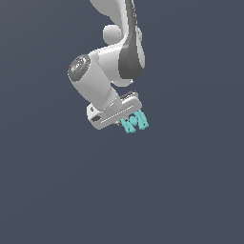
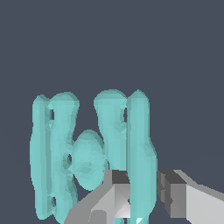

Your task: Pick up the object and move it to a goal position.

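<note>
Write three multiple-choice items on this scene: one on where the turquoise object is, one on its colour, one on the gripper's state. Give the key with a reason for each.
1. Where is the object?
A. Right at the gripper, at the end of the arm
B. Far from the arm, at the exterior view's left edge
C. On top of the arm's upper joint

2. What colour is the object?
A. Red
B. Turquoise
C. Yellow

3. How does the gripper stand to the object?
A. Open, far from the object
B. Shut on nothing
C. One bar of the object between its fingers

Key: 1 A, the exterior view shows it just beneath the white hand. 2 B, both views show turquoise bars. 3 C, in the wrist view the grey fingers sit on either side of one bar.
</note>
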Available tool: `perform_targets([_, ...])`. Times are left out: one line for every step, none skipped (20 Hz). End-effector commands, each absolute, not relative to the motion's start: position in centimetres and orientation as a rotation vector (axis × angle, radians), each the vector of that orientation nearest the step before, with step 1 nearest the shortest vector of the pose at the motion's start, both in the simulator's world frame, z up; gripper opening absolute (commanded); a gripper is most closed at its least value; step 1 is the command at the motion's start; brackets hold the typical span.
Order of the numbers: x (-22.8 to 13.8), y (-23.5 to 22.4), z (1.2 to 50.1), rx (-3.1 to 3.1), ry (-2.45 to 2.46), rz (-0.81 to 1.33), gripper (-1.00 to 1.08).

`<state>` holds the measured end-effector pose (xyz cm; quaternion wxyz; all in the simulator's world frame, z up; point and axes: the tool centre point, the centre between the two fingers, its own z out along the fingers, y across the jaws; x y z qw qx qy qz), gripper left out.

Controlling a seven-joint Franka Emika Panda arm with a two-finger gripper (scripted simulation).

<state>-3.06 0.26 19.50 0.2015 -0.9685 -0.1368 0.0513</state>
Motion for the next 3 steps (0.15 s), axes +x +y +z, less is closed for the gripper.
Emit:
perform_targets([-3.12,0.18,20.11,-2.705,-0.382,0.145,-1.00])
perform_targets([-3.11,0.17,20.19,-2.704,-0.382,0.146,-1.00])
perform_targets([-3.11,0.17,20.22,-2.704,-0.382,0.146,-1.00])
